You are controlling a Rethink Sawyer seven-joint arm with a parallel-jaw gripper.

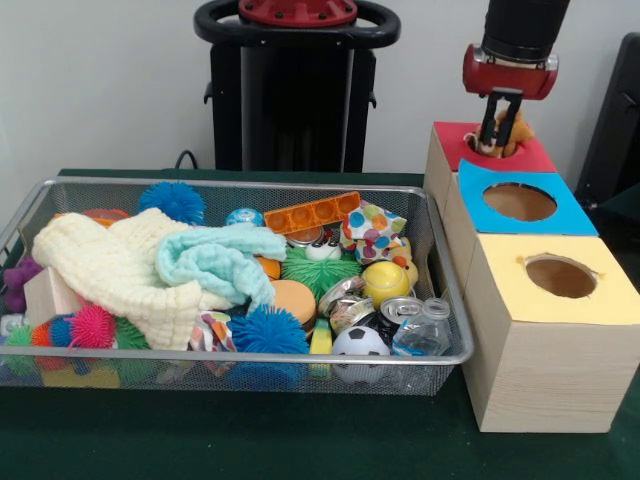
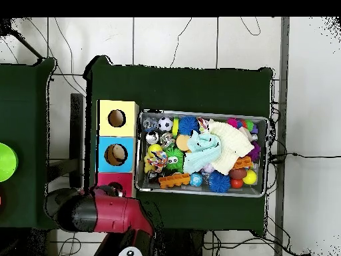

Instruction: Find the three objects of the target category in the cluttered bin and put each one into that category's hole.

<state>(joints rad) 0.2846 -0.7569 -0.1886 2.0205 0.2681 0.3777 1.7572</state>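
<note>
My gripper point(image 1: 501, 135) hangs over the hole of the red-topped box point(image 1: 535, 156) at the far right, shut on a brown plush toy point(image 1: 519, 132) that sits partly down in the hole. In the overhead view the red arm point(image 2: 100, 211) covers the gripper and part of the red box point(image 2: 106, 180). The wire mesh bin point(image 1: 240, 184) holds the clutter: a cream cloth point(image 1: 115, 270), a mint cloth point(image 1: 215, 258), blue spiky balls point(image 1: 268, 330), a yellow ball point(image 1: 385, 280), a small soccer ball point(image 1: 360, 342), cans point(image 1: 400, 308) and a plastic bottle point(image 1: 425, 332).
Beside the bin stand a blue-topped box point(image 1: 575, 215) and a yellow-topped box point(image 1: 610, 298), each with a round hole. An orange holed bar point(image 1: 312, 213) and a wooden block point(image 1: 48, 295) lie in the bin. A green disc point(image 2: 5, 162) sits on the side table.
</note>
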